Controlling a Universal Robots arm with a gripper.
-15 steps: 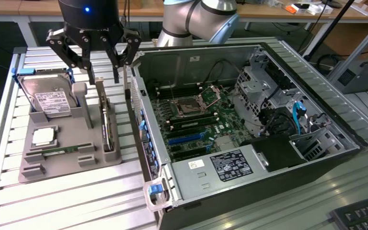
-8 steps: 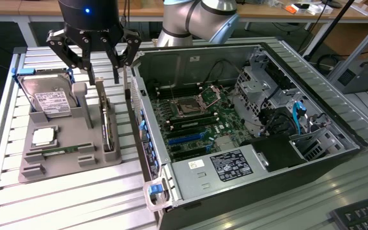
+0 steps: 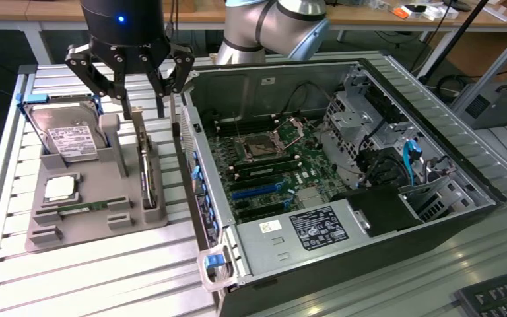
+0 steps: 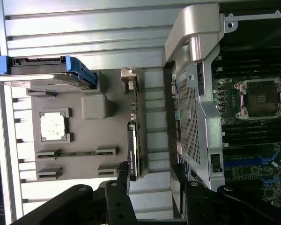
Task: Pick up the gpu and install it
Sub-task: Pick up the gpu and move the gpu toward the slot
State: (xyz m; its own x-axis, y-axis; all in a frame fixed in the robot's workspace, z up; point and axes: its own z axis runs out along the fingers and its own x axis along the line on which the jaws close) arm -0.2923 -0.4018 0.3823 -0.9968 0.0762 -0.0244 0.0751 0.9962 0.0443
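Note:
The gpu (image 3: 147, 168) stands on edge in a slot of the grey parts tray (image 3: 103, 191), with a silver bracket at one end. In the wrist view the gpu (image 4: 133, 140) appears as a thin dark strip on the tray (image 4: 98, 136). My gripper (image 3: 148, 105) hangs open just above the card's far end, with nothing between its fingers. In the wrist view the gripper (image 4: 151, 177) has one finger (image 4: 123, 174) right beside the card's end and the other towards the case. The open computer case (image 3: 465, 172) lies at the exterior view's right of the tray, with its motherboard (image 3: 267, 165) exposed.
On the tray also sit a silver hard drive (image 3: 68, 139) in a blue frame, a CPU (image 3: 61, 188) and a narrow RAM stick (image 3: 82, 208). The case's side wall (image 4: 196, 117) rises close beside the card. A keyboard (image 3: 500, 297) lies at the near right corner.

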